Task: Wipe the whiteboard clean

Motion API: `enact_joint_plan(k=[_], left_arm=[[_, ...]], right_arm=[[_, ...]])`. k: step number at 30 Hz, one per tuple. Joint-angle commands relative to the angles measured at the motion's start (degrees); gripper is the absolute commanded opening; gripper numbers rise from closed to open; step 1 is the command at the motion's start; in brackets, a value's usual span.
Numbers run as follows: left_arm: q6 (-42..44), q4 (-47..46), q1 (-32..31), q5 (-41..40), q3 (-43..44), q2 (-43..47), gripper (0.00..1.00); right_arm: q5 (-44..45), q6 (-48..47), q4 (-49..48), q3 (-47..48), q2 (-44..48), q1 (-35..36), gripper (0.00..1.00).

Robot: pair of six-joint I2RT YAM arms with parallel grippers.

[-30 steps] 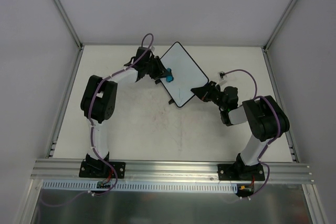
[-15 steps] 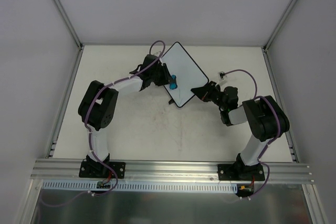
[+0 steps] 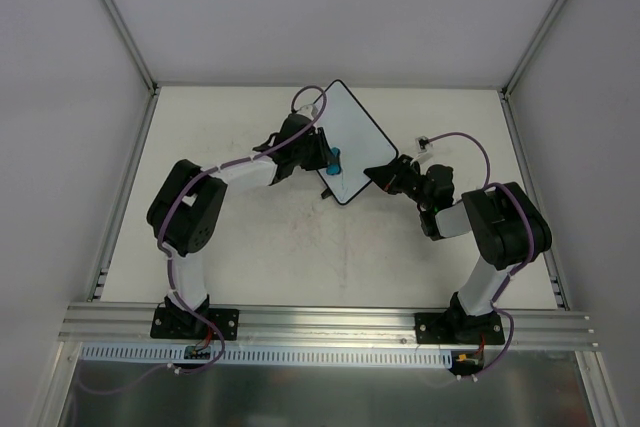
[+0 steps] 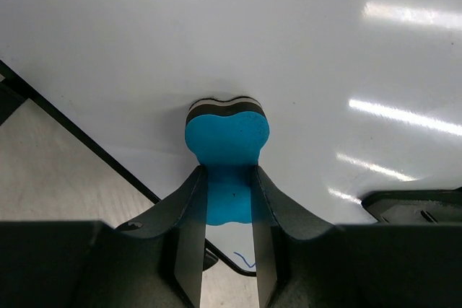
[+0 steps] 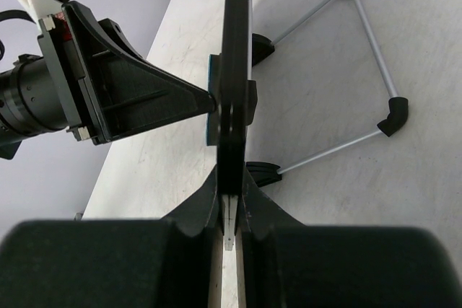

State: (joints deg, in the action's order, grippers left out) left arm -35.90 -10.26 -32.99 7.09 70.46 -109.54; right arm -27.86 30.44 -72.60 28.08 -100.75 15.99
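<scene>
The whiteboard (image 3: 350,137) stands tilted at the back middle of the table, white with a thin black rim. My right gripper (image 3: 388,173) is shut on its right edge; in the right wrist view the board (image 5: 234,48) shows edge-on between the jaws (image 5: 231,200). My left gripper (image 3: 325,159) is shut on a blue eraser (image 3: 334,161) and presses it against the board face. In the left wrist view the eraser (image 4: 227,138) sits flat on the whiteboard (image 4: 289,48), held by the gripper (image 4: 228,210). A small blue pen mark (image 4: 245,259) shows near the lower rim.
The board's wire stand (image 5: 361,70) with black feet rests on the table behind it. Grey enclosure walls and a metal frame (image 3: 120,27) surround the table. An aluminium rail (image 3: 330,322) runs along the near edge.
My left gripper has slid the eraser right and downward across the whiteboard face. The right arm and the board have stayed still.
</scene>
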Motion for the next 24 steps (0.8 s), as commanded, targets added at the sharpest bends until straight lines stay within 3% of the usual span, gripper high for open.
enact_joint_plan(k=[1,16,24], left_arm=[[1.97,0.77,-5.41,2.14,-2.78,-1.38,0.00],[1.01,-3.01,-9.19,-0.76,-13.41,1.96,0.00],[2.23,-0.56,-12.53,-8.65,-14.03,2.22,0.00]], right_arm=[[-3.87,-2.05,-6.15,2.07,2.05,1.33,0.00],[-3.78,-1.96,-6.15,2.07,1.96,1.33,0.00],[-3.70,-1.87,-6.24,2.07,1.87,1.24,0.00]])
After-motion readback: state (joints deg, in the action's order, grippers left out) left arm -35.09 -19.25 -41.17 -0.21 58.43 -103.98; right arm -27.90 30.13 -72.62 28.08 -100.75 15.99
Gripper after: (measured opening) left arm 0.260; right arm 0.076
